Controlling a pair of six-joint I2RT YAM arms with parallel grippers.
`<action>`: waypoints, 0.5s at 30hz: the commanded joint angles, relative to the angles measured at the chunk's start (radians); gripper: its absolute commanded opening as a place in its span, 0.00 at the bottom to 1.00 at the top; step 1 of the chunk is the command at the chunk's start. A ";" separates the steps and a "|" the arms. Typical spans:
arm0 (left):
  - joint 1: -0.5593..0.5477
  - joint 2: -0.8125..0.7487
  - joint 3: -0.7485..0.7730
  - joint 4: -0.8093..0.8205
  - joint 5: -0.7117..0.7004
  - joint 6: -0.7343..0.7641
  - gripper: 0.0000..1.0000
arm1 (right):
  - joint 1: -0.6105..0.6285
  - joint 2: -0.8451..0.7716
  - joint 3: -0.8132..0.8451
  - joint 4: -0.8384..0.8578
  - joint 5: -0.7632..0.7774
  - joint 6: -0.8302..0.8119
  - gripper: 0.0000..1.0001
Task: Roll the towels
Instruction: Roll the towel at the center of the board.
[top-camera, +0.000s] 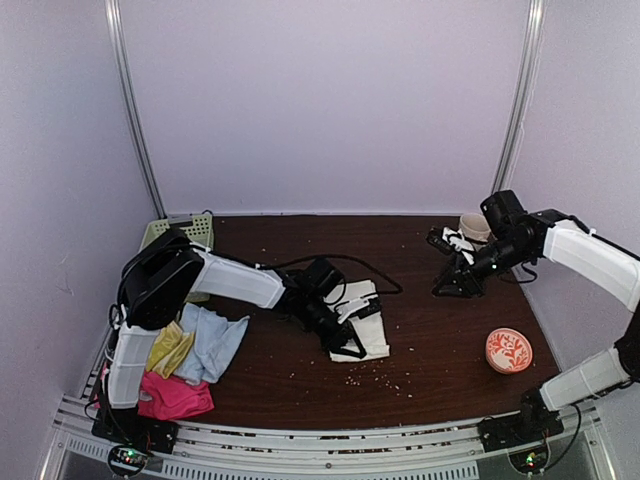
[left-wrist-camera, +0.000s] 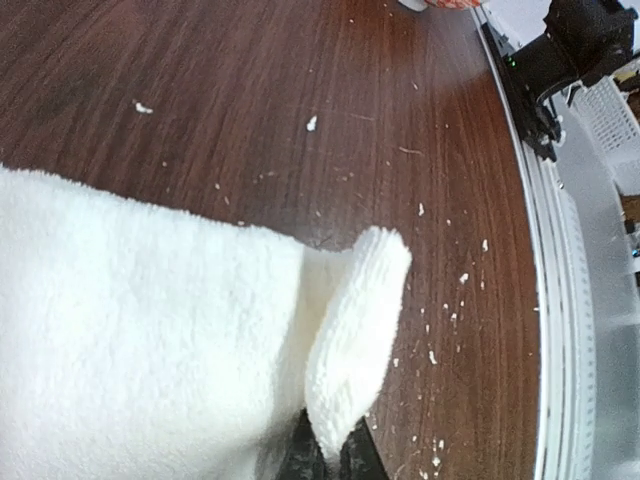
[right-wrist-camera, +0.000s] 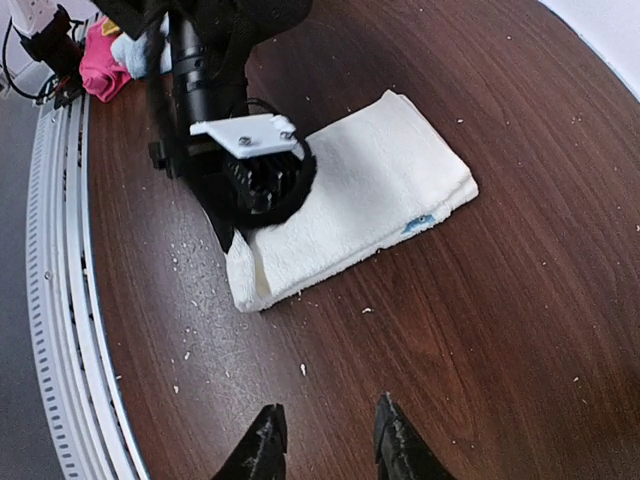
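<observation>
We see the folded cream towel (top-camera: 372, 325) mid-way on the table (top-camera: 450, 320), long axis running near-to-far. Left gripper (right-wrist-camera: 235, 235) pinches its near-end fold. Right gripper (right-wrist-camera: 325, 440) hangs well apart, fingers parted, holding nothing.

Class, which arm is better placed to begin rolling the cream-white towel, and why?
Left. The left gripper is shut on one end of the cream-white towel; the right gripper hangs open and empty, well away from it.

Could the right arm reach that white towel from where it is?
Probably yes: only bare table lies between the open right pincer and the white towel, though the left pincer grips one corner.
</observation>
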 joint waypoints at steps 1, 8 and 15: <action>0.022 0.049 -0.014 -0.012 0.144 -0.210 0.00 | 0.072 -0.019 -0.059 0.038 0.058 -0.069 0.29; 0.037 0.078 -0.014 0.029 0.180 -0.318 0.01 | 0.360 0.040 -0.129 0.069 0.171 -0.157 0.22; 0.046 0.121 0.017 0.001 0.137 -0.372 0.01 | 0.576 0.157 -0.128 0.260 0.370 -0.111 0.28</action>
